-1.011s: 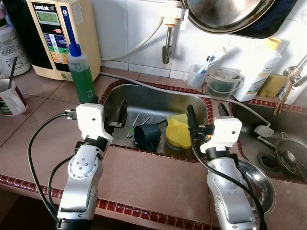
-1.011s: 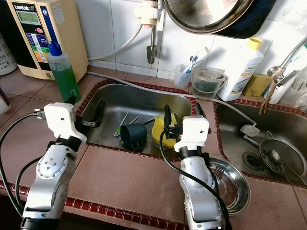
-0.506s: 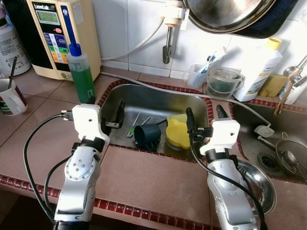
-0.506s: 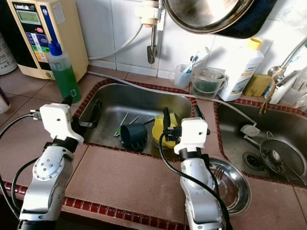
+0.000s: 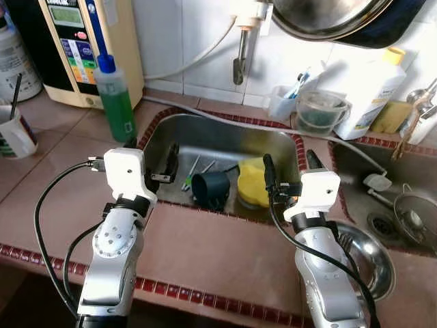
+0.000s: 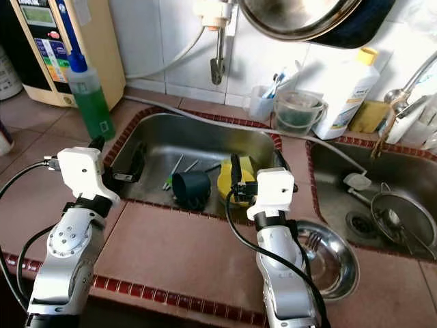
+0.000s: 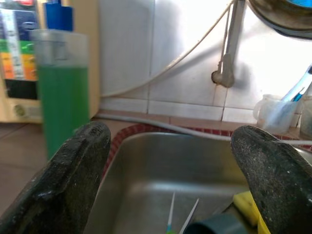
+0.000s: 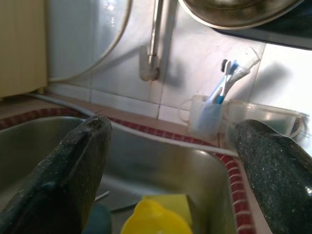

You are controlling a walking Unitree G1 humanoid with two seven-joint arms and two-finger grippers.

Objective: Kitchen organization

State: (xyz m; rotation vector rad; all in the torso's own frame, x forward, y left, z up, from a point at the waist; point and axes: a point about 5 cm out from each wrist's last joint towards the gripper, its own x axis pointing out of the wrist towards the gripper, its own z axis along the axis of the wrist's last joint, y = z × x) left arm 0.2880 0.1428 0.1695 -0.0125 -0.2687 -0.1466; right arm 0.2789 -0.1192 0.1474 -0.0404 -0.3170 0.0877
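Note:
In the steel sink [image 5: 218, 140] a dark teal cup [image 5: 210, 189] lies on its side. A yellow bowl [image 5: 252, 183] sits right beside it, and a few thin utensils [image 5: 194, 171] lie behind. My left gripper [image 5: 151, 145] is open over the sink's left front corner, left of the cup. My right gripper [image 5: 288, 158] is open over the right front rim, just right of the yellow bowl. Neither holds anything. Between the left wrist view's fingers [image 7: 73, 170] lies the basin, and the yellow bowl [image 8: 156, 219] sits low in the right wrist view.
A green soap bottle [image 5: 115, 102] and a water machine [image 5: 82, 48] stand at the back left, and a mug [image 5: 13, 133] at the far left. A toothbrush cup [image 5: 281, 102], a plastic tub [image 5: 317, 113] and a white bottle [image 5: 372, 89] line the back. A steel bowl [image 5: 372, 253] sits on the counter beside my right arm.
The camera has shifted a little, moving the whole picture. Both grippers stay open at the sink's front rim, and the cup and bowl have not moved.

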